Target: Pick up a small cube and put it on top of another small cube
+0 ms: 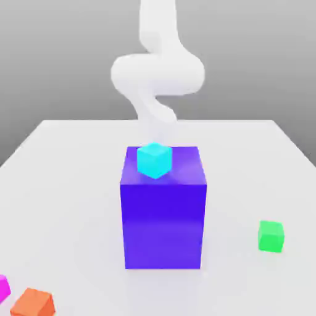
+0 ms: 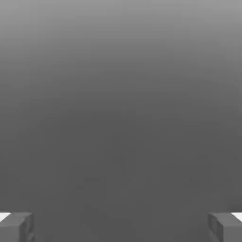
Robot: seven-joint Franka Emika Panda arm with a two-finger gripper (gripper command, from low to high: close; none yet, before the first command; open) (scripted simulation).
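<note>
Nearest, we see magenta cube point(image 1: 2, 287) cut off at exterior view's left edge, beside orange cube point(image 1: 33, 302). Green cube point(image 1: 271, 236) well apart. Cyan cube point(image 1: 153, 160) atop blue block point(image 1: 163, 213). Arm point(image 1: 158, 74) behind, hand hidden. Gripper point(image 2: 121, 227) spread wide, empty.
</note>
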